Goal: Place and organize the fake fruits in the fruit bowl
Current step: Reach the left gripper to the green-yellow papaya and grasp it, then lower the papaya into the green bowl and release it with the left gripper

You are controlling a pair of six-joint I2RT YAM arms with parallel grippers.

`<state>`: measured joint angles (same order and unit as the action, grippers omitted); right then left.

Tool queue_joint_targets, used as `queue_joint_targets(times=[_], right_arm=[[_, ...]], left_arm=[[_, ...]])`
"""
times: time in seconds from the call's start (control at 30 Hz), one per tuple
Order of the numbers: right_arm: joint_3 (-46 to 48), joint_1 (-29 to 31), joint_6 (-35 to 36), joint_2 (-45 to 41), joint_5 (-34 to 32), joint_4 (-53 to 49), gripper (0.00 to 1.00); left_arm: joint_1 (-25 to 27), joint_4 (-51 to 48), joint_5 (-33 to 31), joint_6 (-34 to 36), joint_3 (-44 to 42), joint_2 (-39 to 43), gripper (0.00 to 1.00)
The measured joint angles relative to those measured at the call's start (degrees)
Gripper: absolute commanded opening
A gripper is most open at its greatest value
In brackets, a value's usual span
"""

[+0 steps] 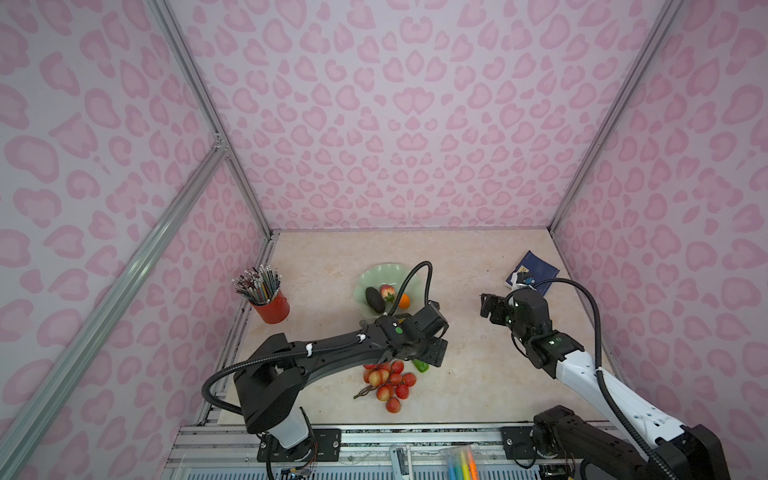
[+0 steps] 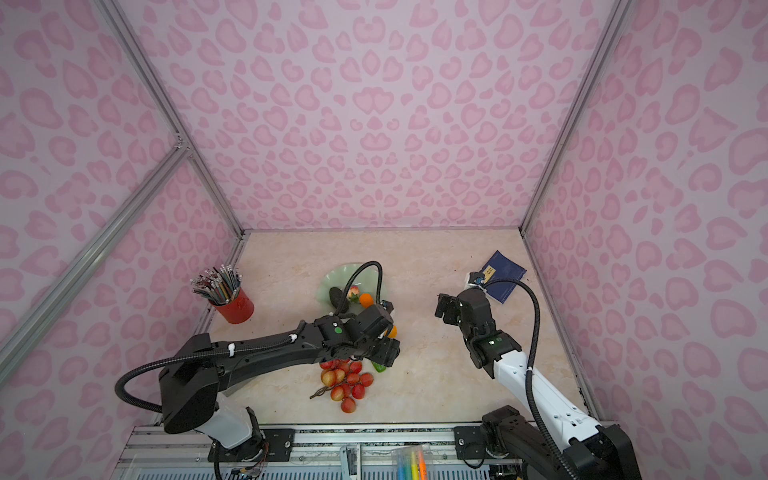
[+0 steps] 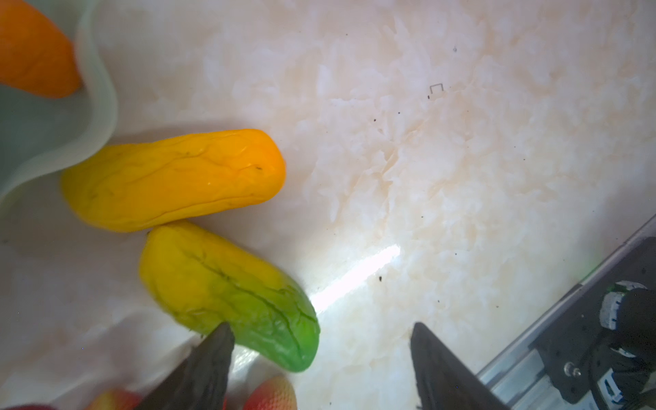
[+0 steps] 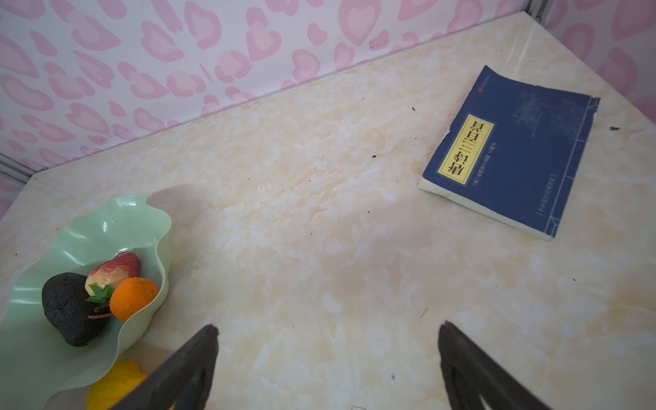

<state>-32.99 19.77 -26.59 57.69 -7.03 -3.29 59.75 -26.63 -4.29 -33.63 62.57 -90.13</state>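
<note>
The pale green fruit bowl holds a dark avocado-like oval, a strawberry and a small orange. On the table just outside its rim lie a yellow-orange oblong and, touching it, a yellow-green oblong. The red grape bunch lies nearer the front. My left gripper is open low over the yellow-green oblong, whose green end sits between the jaws beside one finger. My right gripper is open above bare table to the right of the bowl.
A red pencil cup stands at the left wall. A blue book lies at the back right. Coloured markers sit on the front rail. Patterned walls close three sides.
</note>
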Motion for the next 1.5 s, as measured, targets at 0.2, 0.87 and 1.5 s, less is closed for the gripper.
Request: queue_joint_targets(times=[0.2, 0.87, 1.5], right_arm=[[-0.22, 0.11, 0.66, 1.57, 4.35, 0.24, 0.93], [0.74, 0.59, 0.22, 1.42, 8.15, -0.09, 0.93], [0.44, 0.59, 0.24, 3.08, 8.15, -0.07, 0.93]], left_arm=[[0.02, -0.76, -4.61, -3.37, -4.7, 6.03, 0.84], [-2.67, -1.22, -2.73, -6.27, 0.57, -11.69, 0.69], [-3.5, 0.37, -1.79, 0.9, -0.5, 4.98, 0.41]])
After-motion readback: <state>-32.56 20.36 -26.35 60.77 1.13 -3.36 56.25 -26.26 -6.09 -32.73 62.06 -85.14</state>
